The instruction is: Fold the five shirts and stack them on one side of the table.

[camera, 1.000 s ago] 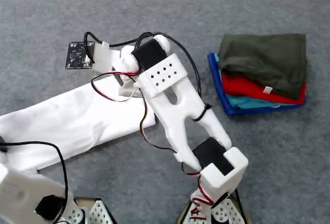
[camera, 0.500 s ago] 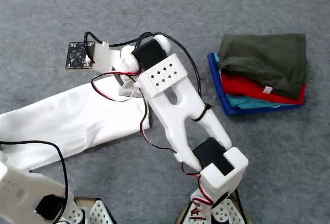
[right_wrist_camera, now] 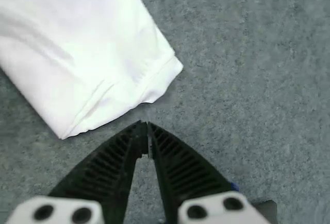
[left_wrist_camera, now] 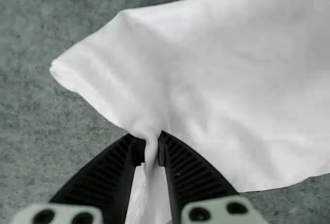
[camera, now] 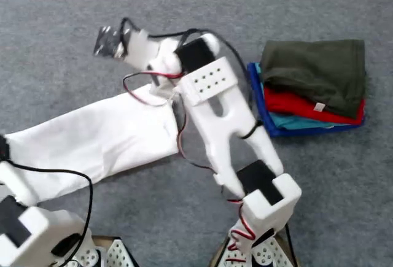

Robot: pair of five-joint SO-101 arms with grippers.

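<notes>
**Pinching one end of the last shirt, with the other end free**

The left gripper (left_wrist_camera: 151,149) is pinching a bunched fold of the white shirt (left_wrist_camera: 232,80) between its two jaws, right at the near end of the cloth. From that pinch the shirt runs away as a long folded strip. Its long axis leads off to the right of the left gripper and across the grey table (camera: 344,175) towards the right arm.

The right gripper (right_wrist_camera: 144,131) has its jaws pressed together with nothing between them. It hangs over bare table just off the far end of the strip. The corner of the shirt (right_wrist_camera: 77,54) lies just ahead of its tips and slightly to one side, near but not touching.

The stack of folded shirts (camera: 310,86) has an olive one on top, with red, teal and blue below. It lies well apart from the white shirt (camera: 98,141), out past the right arm on its outer side.

Four shirts look done, so this strip is likely the fifth and only partly folded. Halving it would mean bringing one end over the other along that long axis. The left gripper already has its end. The right gripper is the nearer one to the free end, but it would have to spread its jaws before taking that corner. A one-sided pull could drag the strip rather than fold it.
</notes>
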